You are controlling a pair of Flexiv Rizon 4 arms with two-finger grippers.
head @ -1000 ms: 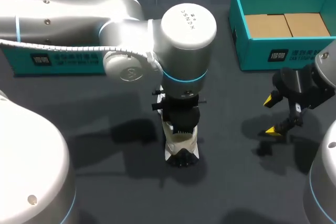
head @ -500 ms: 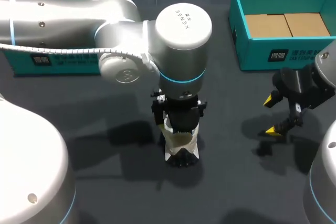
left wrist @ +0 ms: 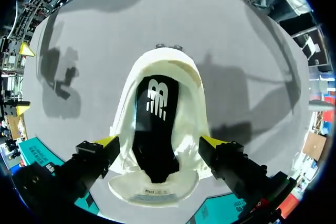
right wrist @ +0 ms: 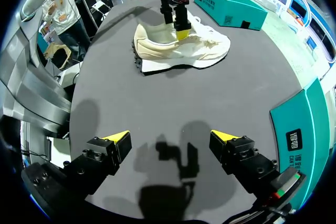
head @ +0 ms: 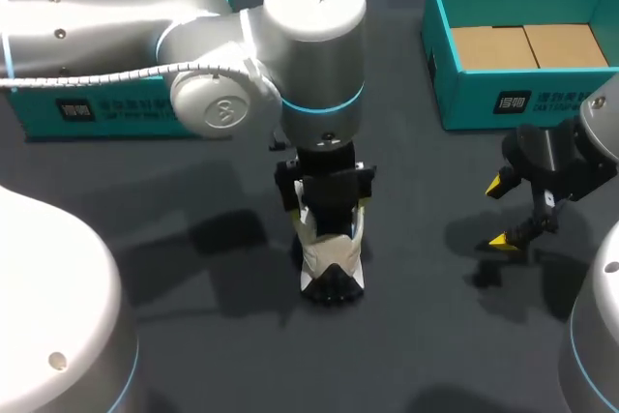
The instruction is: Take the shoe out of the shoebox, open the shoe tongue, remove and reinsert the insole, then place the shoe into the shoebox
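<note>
A cream-white running shoe (head: 329,256) stood on its sole on the dark grey table (head: 222,355), out in the middle, well apart from the boxes. Right above its middle hung the left gripper (head: 326,195). Its two yellow-tipped fingers (left wrist: 107,141) were spread apart, one on each side of the shoe's mouth, where a black part (left wrist: 155,124) showed inside. Off to one side, the right gripper (right wrist: 170,137) hung over bare table with its fingers wide open. Farther back sat an open teal cardboard shoebox (head: 474,94) with a brown floor (head: 527,45), and another teal box (head: 145,115) behind the left arm (head: 116,26)
</note>
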